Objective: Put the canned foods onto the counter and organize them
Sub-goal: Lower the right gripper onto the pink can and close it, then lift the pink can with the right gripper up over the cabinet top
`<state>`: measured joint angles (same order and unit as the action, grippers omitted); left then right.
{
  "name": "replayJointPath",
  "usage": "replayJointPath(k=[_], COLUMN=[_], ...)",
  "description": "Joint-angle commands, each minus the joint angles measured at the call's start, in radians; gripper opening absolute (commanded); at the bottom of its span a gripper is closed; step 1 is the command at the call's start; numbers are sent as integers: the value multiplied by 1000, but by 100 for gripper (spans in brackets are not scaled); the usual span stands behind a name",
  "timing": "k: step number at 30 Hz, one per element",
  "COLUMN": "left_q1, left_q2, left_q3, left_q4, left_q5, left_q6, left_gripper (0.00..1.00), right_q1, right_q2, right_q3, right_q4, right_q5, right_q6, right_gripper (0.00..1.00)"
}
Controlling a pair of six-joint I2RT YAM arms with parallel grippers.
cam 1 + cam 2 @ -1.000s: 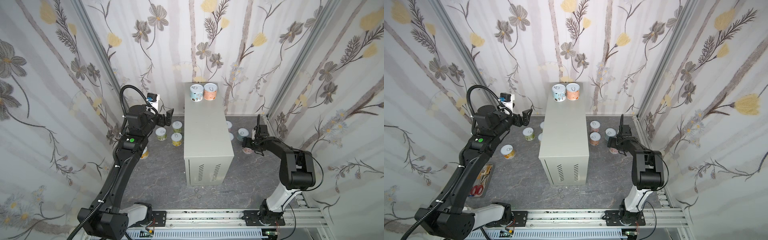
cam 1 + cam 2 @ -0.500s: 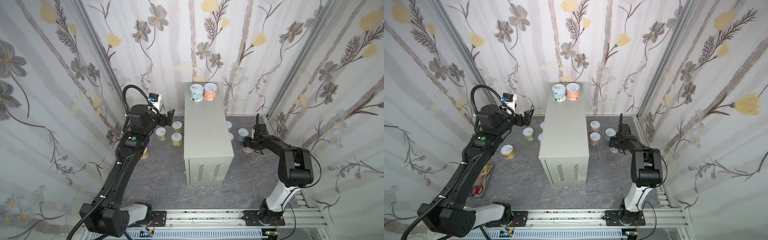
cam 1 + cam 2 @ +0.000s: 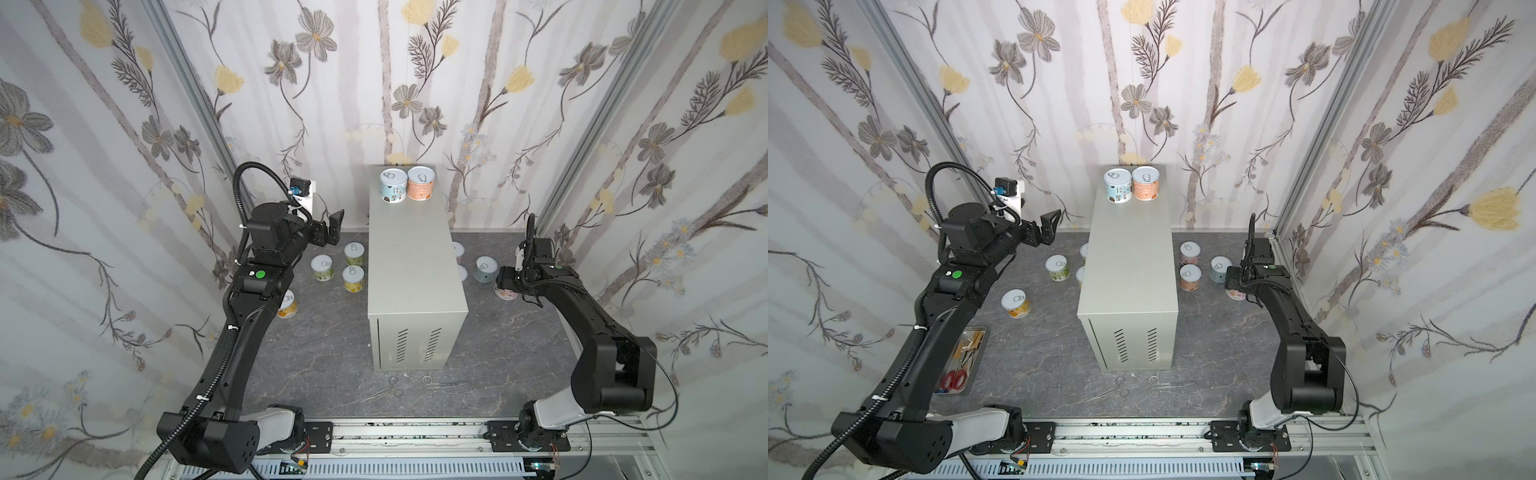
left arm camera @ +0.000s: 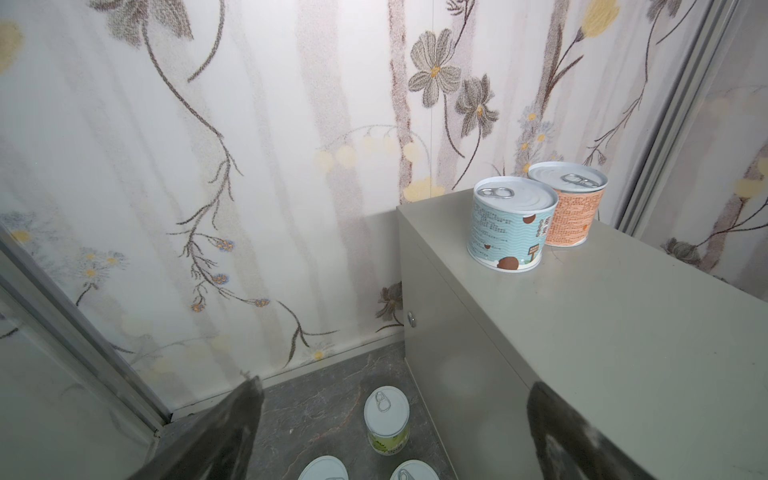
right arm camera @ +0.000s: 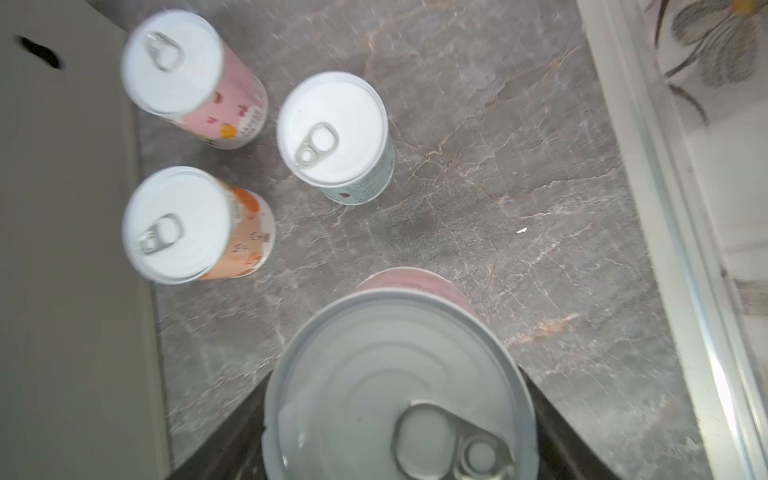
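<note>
The counter (image 3: pixel 411 266) (image 3: pixel 1129 266) is a tall grey cabinet in the middle. A light-blue can (image 3: pixel 393 186) (image 4: pixel 513 224) and an orange can (image 3: pixel 421 183) (image 4: pixel 571 208) stand at its far end. My right gripper (image 3: pixel 508 282) (image 5: pixel 399 415) is shut on a pink can (image 5: pixel 399 374) (image 3: pixel 1235 293) low by the floor, right of the counter. Beside it stand a pink can (image 5: pixel 193 79), an orange can (image 5: pixel 195 226) and a light-blue can (image 5: pixel 334 135). My left gripper (image 3: pixel 332 226) (image 4: pixel 395 384) hangs open and empty above several floor cans (image 3: pixel 354 254), left of the counter.
An orange-yellow can (image 3: pixel 286 304) stands alone by the left arm. A metal tray (image 3: pixel 967 361) with scissors lies at the front left. Forceps and small scissors (image 3: pixel 390 388) lie on the floor before the counter. Walls close in on three sides.
My right gripper has closed its jaws on the pink can. My left arm has shifted slightly, its gripper still open.
</note>
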<state>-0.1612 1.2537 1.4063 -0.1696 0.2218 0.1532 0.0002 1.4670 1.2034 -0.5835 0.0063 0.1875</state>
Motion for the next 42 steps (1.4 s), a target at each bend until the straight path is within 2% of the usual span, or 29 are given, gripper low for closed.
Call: replayJointPath(k=[1,5,10,16,22,32,42], left_q1=[17,32,35,35,35,35,35], left_q2=[-15,-40,-28,-42,-69,-106,-125], left_q3=[4,-13,16,19,11,12,8], left_q4=[-11,3,2,4,-13,-13,-15], left_q5=[16,31,47,69,75,92,107], left_q6=[32,31,31,25,28,32,25], left_gripper=[100,100,100,100,100,100,100], right_q1=[21,76,162,298,441,577,643], right_q2=[-96,-168,-136,-27,150,208,222], right_q3=[62,236,557,860,1164,1179,1176], right_q4=[-134,-278,-438,-567,-709,-703,-694], right_q5=[2,18,17,30,37,26,29], right_q6=[24,20,15,24,5,-9,-29], right_gripper=[51,50,50,50,50,50,51])
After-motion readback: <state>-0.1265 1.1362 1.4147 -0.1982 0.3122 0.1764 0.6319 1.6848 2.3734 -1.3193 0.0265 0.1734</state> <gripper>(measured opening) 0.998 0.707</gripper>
